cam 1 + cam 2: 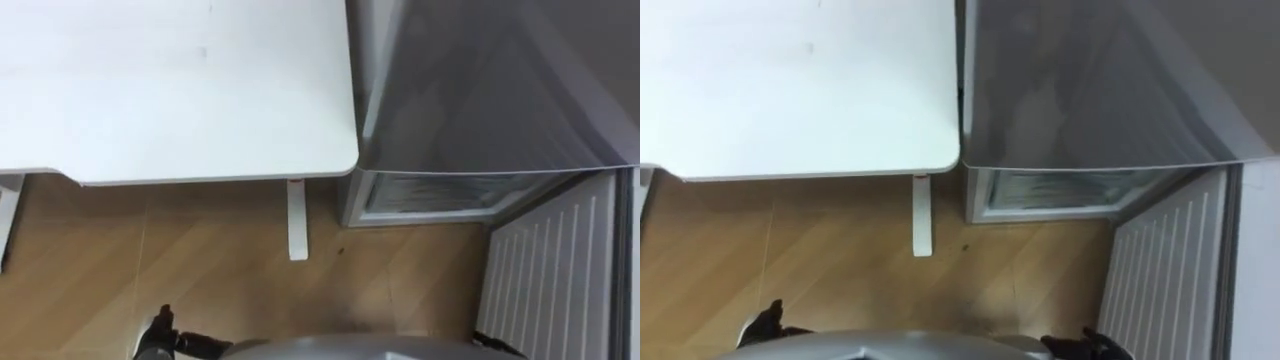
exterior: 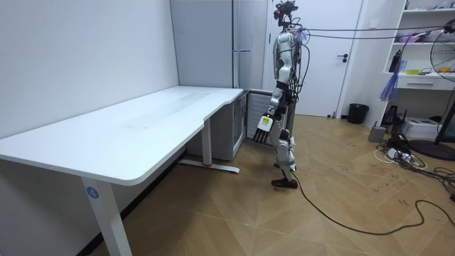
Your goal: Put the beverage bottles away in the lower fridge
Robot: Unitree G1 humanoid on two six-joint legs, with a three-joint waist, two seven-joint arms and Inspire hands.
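The room is being lit brightly and evenly from overhead. The white table [image 1: 180, 90] is being washed pale by the light, a soft shadow is being cast beneath it onto the wooden floor [image 2: 234, 213], and faint pale reflections are being carried on the grey fridge [image 1: 500, 90].

lower fridge [image 1: 440, 195] open ahead, door [image 1: 550, 270] right, table [image 1: 170, 90] left

White table [image 1: 180, 90] left; fridge [image 1: 480, 90] right, lower door [image 1: 545, 260] open; wood floor [image 1: 200, 260].
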